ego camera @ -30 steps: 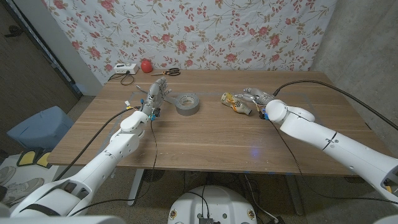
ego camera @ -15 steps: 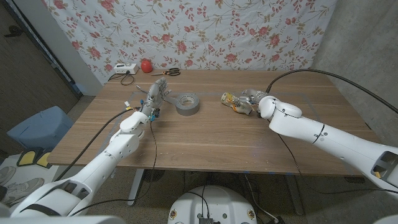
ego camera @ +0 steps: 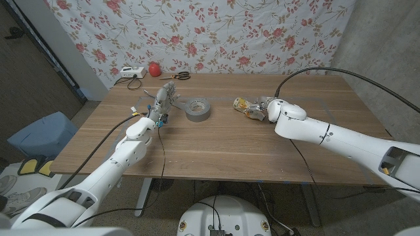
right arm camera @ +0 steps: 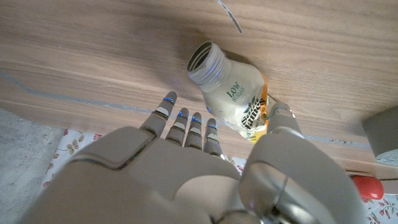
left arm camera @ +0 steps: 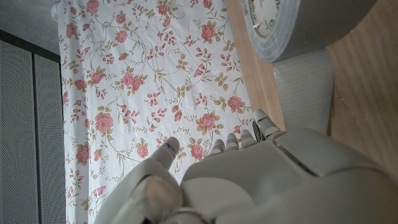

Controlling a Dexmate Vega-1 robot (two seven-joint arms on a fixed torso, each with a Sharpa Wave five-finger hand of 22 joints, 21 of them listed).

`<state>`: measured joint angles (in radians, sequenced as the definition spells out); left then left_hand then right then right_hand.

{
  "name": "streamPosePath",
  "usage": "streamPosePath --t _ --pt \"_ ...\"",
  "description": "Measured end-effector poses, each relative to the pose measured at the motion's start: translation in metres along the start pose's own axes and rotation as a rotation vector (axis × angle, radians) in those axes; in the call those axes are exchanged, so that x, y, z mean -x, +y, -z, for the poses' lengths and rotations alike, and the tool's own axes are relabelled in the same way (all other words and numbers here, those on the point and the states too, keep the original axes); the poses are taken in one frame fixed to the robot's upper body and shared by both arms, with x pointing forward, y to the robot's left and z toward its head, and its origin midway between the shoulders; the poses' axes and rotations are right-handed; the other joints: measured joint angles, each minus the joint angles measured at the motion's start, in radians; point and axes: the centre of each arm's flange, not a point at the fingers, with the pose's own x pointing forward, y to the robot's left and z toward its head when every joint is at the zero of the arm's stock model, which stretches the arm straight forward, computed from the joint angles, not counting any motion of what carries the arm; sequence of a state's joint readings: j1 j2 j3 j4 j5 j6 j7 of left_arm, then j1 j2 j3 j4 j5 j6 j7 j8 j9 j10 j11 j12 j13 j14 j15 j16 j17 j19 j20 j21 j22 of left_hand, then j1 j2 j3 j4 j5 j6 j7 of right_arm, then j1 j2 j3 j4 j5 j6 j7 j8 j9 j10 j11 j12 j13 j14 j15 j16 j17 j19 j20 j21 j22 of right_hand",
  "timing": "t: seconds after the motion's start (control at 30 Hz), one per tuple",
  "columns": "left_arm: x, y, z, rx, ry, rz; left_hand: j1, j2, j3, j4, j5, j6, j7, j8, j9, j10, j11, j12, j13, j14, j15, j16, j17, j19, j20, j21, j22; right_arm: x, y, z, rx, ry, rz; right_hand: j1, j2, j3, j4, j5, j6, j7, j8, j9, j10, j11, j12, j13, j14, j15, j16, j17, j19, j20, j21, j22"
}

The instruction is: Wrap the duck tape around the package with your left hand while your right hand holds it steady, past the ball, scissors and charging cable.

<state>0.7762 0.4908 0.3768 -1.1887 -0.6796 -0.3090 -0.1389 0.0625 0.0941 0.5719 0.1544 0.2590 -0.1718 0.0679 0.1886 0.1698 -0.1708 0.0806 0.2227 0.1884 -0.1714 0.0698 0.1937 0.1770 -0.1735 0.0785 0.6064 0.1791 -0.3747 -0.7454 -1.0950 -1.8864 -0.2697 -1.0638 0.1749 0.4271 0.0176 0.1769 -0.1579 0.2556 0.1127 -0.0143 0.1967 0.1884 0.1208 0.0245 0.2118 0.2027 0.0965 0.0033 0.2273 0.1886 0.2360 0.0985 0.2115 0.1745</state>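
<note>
Grey duck tape [ego camera: 198, 109], a thick roll lying flat on the wooden table [ego camera: 216, 144], just beside the left hand [ego camera: 165, 99], fingers spread and holding nothing. Near the table's middle, the package [ego camera: 249, 109]: a small uncapped bottle on its side, white and orange label. Right hand [ego camera: 268, 106] over it, fingers extended; not gripping it.

We see the tape roll [ego camera: 197, 109] at frame center, left hand [ego camera: 164, 99] just beside it, right hand [ego camera: 267, 105] at the package [ego camera: 247, 107].
</note>
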Motion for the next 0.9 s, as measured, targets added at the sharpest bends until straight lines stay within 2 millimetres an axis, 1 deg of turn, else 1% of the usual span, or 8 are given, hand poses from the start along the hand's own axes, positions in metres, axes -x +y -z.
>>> streamPosePath --t 0.23,0.43,0.6,0.63,0.67,0.7,0.8,0.9 --pt "-0.003 0.003 0.000 0.002 0.002 0.000 0.000 0.000 0.000 0.000 0.000 0.000 0.000 0.000 0.000 0.000 0.000 0.000 0.000 0.000 0.000 0.000 0.000 0.000 0.000 -0.004 0.000 -0.007 0.004 -0.004 0.042 0.029 -0.025 0.042 -0.002 0.008 -0.008 0.011 0.000 0.000 0.000 0.002 0.015 -0.003 0.008 0.000 0.025 -0.011 0.006 0.000 0.016 -0.001 0.000 0.000" --pt "-0.005 0.004 0.000 0.004 0.004 0.004 0.000 0.000 0.000 0.000 0.000 0.000 0.000 0.000 0.000 0.000 0.000 0.000 0.000 0.000 0.000 0.000 0.000 0.000 0.000 -0.004 0.000 -0.011 0.006 -0.006 0.070 0.049 -0.030 0.127 -0.001 0.026 -0.018 0.037 0.044 -0.001 0.021 0.005 0.070 -0.015 0.023 0.005 0.087 -0.036 0.021 0.005 0.059 -0.012 0.012 0.000" --pt "-0.007 0.006 0.001 0.003 0.006 -0.001 0.000 0.000 0.000 0.000 0.000 0.000 0.000 0.000 0.000 0.000 0.000 0.000 0.000 0.000 0.000 0.000 0.000 0.000 0.000 -0.004 0.000 -0.011 0.003 -0.005 0.076 0.055 -0.017 0.178 0.015 0.042 -0.002 0.062 0.121 0.009 0.041 0.005 0.209 -0.022 0.074 0.017 0.230 -0.044 0.076 0.029 0.140 -0.040 0.029 0.004" --pt "-0.007 0.006 0.001 0.002 0.007 -0.001 0.000 0.000 0.000 0.000 0.000 0.000 0.000 0.000 0.000 0.000 0.000 0.000 0.000 0.000 0.000 0.000 0.000 0.000 0.000 -0.004 0.000 -0.011 -0.015 -0.009 0.076 0.050 0.014 0.189 0.026 0.044 0.001 0.063 0.130 0.019 0.044 0.005 0.236 -0.024 0.085 0.018 0.258 -0.044 0.090 0.036 0.154 -0.049 0.029 0.005" --pt "-0.007 0.004 0.001 0.002 0.007 0.011 0.000 0.000 0.000 0.000 0.000 0.000 0.000 0.000 0.000 0.000 0.000 0.000 0.000 0.000 0.000 0.000 0.000 0.000 0.000 -0.004 0.000 -0.018 0.008 -0.012 0.104 0.063 -0.019 0.199 0.036 0.046 0.003 0.066 0.143 0.031 0.047 0.005 0.261 -0.028 0.099 0.022 0.286 -0.044 0.103 0.044 0.166 -0.059 0.033 0.005" --pt "-0.008 0.004 0.001 0.000 0.007 0.012 0.000 0.000 0.000 0.000 0.000 0.000 0.000 0.000 0.000 0.000 0.000 0.000 0.000 0.000 0.000 0.000 0.000 0.000 0.000 -0.007 0.000 -0.020 0.009 -0.012 0.108 0.065 -0.018 0.207 0.044 0.043 0.007 0.066 0.157 0.045 0.053 0.005 0.289 -0.029 0.117 0.029 0.318 -0.045 0.120 0.055 0.182 -0.065 0.036 0.005" --pt "-0.008 0.004 -0.001 -0.013 0.008 0.018 0.031 0.009 0.003 -0.034 -0.001 0.000 -0.023 0.000 0.000 0.000 -0.001 0.000 0.000 0.000 0.000 0.000 -0.005 0.002 0.002 -0.011 0.000 -0.022 0.010 -0.013 0.118 0.067 -0.003 0.208 0.045 0.039 0.012 0.066 0.218 0.085 0.071 0.005 0.353 -0.015 0.180 0.049 0.415 -0.048 0.180 0.100 0.237 -0.086 0.051 0.009" --pt "-0.009 0.004 -0.005 -0.042 0.009 0.022 0.073 0.013 0.006 -0.086 -0.019 0.019 -0.051 0.009 0.000 0.017 -0.027 0.015 0.000 0.005 -0.009 0.001 -0.009 0.009 0.009 -0.011 0.000 -0.023 0.009 -0.015 0.125 0.063 0.017 0.234 0.019 0.039 0.012 0.059 0.310 0.106 0.076 0.005 0.451 0.009 0.260 0.069 0.532 -0.059 0.275 0.187 0.293 -0.099 0.069 0.014"
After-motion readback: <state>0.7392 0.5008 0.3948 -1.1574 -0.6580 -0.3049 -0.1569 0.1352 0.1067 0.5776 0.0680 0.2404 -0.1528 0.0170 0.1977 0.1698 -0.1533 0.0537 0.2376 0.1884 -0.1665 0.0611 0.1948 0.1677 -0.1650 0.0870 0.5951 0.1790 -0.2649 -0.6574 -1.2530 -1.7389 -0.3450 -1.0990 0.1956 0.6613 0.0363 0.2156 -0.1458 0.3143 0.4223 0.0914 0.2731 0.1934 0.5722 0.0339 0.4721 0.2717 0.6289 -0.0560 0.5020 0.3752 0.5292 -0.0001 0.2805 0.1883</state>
